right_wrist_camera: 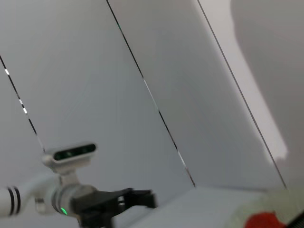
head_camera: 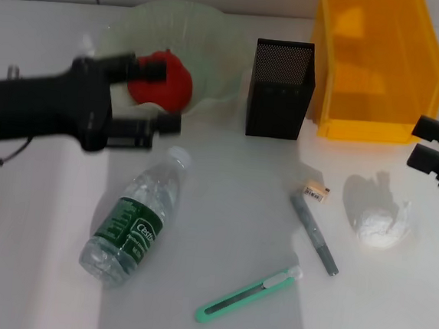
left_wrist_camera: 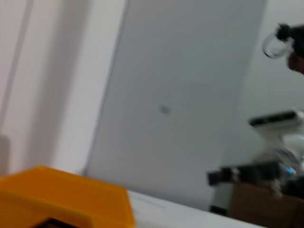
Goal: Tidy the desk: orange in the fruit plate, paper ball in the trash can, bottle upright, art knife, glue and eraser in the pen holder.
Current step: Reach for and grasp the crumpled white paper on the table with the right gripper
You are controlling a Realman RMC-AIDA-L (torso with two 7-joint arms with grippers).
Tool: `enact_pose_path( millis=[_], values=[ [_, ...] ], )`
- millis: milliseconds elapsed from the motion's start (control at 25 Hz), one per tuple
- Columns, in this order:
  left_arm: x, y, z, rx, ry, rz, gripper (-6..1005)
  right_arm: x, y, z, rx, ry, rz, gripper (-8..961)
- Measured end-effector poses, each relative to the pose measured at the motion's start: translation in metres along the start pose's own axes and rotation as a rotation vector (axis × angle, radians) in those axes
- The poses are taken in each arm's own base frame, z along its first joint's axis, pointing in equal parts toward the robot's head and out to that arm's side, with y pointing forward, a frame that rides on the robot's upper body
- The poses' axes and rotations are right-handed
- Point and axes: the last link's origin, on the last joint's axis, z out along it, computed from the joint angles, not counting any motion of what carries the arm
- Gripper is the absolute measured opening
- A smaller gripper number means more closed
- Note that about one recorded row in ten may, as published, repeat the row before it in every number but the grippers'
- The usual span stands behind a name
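Basically, left gripper point(head_camera: 158, 96) hangs over the near edge of the fruit plate point(head_camera: 215, 33), fingers spread wide with nothing between them; orange point(head_camera: 165, 83), which looks red, sits in the plate just behind the fingertips. Right gripper point(head_camera: 429, 144) is moving at the right edge near the yellow bin point(head_camera: 381, 71), fingers apart, holding nothing. Bottle point(head_camera: 134, 219) lies on its side on the desk point(head_camera: 33, 271). Paper ball point(head_camera: 380, 221) sits on the desk, right side. Eraser point(head_camera: 316, 193) touches the top end of the glue point(head_camera: 313, 234); art knife point(head_camera: 248, 293) lies nearer the front. Pen holder point(head_camera: 281, 89) stands beside the bin.
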Motion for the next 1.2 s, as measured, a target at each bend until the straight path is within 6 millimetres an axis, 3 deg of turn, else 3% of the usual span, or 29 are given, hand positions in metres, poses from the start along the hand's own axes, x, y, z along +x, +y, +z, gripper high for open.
enact_pose_path(
  millis=[80, 120, 160, 280, 480, 640, 920, 1200],
  values=[
    [-0.008, 0.011, -0.004, -0.068, -0.049, -0.01, 841, -0.025, -0.003, -0.008, 0.033, 0.089, 0.001, 723],
    [-0.015, 0.017, -0.007, -0.098, -0.085, -0.024, 841, -0.056, -0.001, -0.011, 0.079, 0.206, 0.009, 723],
    [-0.017, 0.018, -0.008, -0.099, -0.093, -0.029, 841, -0.056, -0.001, -0.011, 0.079, 0.206, 0.009, 723],
    [-0.023, 0.02, -0.01, -0.097, -0.114, -0.042, 840, -0.099, 0.011, -0.007, 0.146, 0.424, -0.015, 723],
    [-0.027, 0.021, -0.011, -0.082, -0.125, -0.054, 838, -0.142, 0.032, 0.025, 0.322, 0.806, -0.054, 722],
    [-0.026, 0.02, -0.01, -0.08, -0.125, -0.059, 837, -0.13, 0.028, 0.055, 0.406, 1.039, -0.092, 722],
    [-0.029, 0.016, -0.005, -0.064, -0.138, -0.061, 835, -0.068, -0.004, 0.094, 0.394, 1.289, -0.127, 722],
    [-0.03, 0.015, 0.001, -0.067, -0.152, -0.062, 833, -0.054, -0.018, 0.11, 0.4, 1.294, -0.171, 723]
  ],
)
